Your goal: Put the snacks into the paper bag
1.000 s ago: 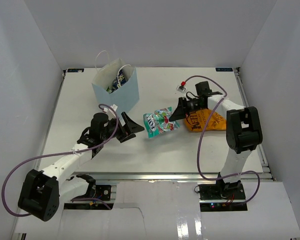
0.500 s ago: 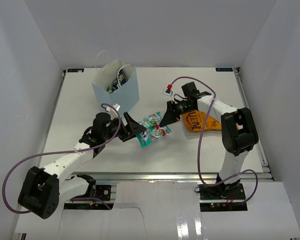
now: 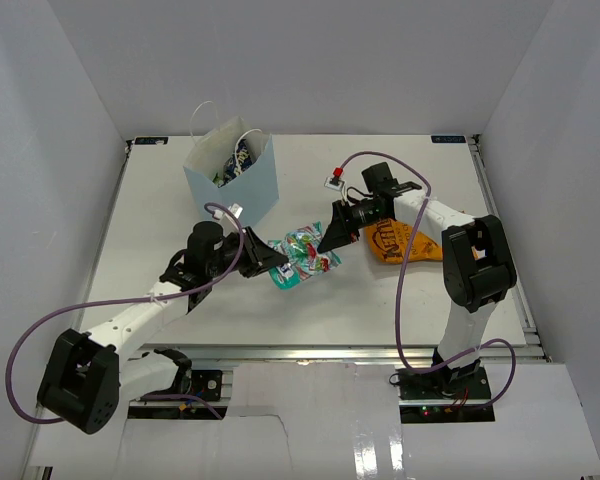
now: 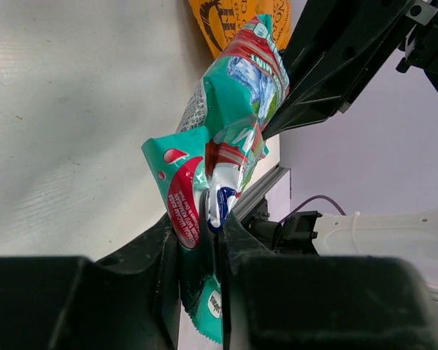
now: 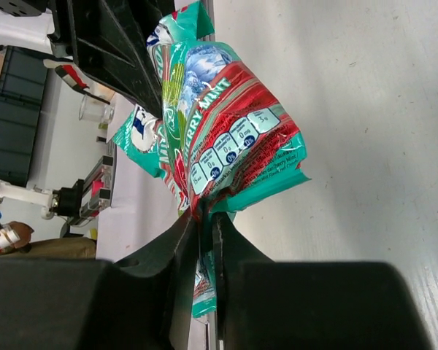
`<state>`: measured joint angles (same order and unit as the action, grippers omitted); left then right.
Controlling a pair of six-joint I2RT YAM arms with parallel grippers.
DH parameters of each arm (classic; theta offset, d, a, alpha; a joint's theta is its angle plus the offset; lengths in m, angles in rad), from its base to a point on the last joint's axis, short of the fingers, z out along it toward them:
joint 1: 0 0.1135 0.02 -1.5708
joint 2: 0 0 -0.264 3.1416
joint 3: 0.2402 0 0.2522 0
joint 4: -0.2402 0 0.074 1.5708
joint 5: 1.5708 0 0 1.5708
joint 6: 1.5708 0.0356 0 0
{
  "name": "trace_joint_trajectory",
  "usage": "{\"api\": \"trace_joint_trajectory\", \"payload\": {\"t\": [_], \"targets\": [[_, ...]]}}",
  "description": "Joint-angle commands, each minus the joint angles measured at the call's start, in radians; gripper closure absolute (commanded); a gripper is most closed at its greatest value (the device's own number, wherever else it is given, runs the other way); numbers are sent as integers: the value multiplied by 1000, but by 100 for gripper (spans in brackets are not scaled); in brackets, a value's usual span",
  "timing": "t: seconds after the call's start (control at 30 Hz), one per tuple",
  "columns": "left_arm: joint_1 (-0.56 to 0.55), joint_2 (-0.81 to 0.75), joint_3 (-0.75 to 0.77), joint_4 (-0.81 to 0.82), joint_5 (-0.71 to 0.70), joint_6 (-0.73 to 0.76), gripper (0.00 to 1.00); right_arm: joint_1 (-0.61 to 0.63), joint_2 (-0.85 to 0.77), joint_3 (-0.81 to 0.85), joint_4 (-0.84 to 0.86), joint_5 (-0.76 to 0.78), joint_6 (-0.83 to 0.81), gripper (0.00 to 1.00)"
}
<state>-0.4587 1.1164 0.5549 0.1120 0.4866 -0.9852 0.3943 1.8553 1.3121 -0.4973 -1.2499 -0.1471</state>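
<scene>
A teal and red candy bag (image 3: pixel 302 255) hangs above the table between both arms. My left gripper (image 3: pixel 270 262) is shut on its left end, and the left wrist view shows the foil (image 4: pixel 233 109) pinched between the left gripper's (image 4: pixel 213 219) jaws. My right gripper (image 3: pixel 327 243) grips the opposite edge; the right wrist view shows the packet (image 5: pixel 219 138) in the thin slit of the right gripper (image 5: pixel 204 222). The pale blue paper bag (image 3: pixel 235 185) stands upright at the back left, with packets (image 3: pixel 242 155) inside. An orange crisp bag (image 3: pixel 405 242) lies flat under the right arm.
White walls close in the table on three sides. The right arm's purple cable (image 3: pixel 405 300) loops over the table's right part. A metal rail (image 3: pixel 330 352) runs along the near edge.
The right gripper carried the candy bag left. The left gripper was wide open; it moved onto the bag's left end and shut on it.
</scene>
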Motion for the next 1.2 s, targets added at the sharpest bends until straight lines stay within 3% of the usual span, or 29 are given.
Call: {"api": "trace_joint_trajectory", "payload": {"t": [0.0,0.2,0.23,0.37,0.53,0.67,0.93,1.17], "targets": [[-3,-44,68,5,0,40,77,3,-36,53,-14,-65,-23,82],[-3,-96,193,-222,-57,199,87,-5,-38,107,-88,-56,-109,52],[-3,-104,250,-312,-98,261,87,-8,-39,136,-110,-60,-155,43],[-3,-153,415,-510,-233,412,90,-43,-38,213,-153,-82,-224,31],[-1,-171,638,-681,-414,562,91,-104,-45,272,-173,-65,-261,28],[-1,-153,804,-716,-539,646,94,-133,-42,276,-197,-54,-290,28],[-1,-75,1074,-658,-768,825,97,-158,-50,227,-230,-46,-344,28],[-1,26,1131,-574,-901,991,97,-178,-54,199,-251,-45,-367,28]]}}
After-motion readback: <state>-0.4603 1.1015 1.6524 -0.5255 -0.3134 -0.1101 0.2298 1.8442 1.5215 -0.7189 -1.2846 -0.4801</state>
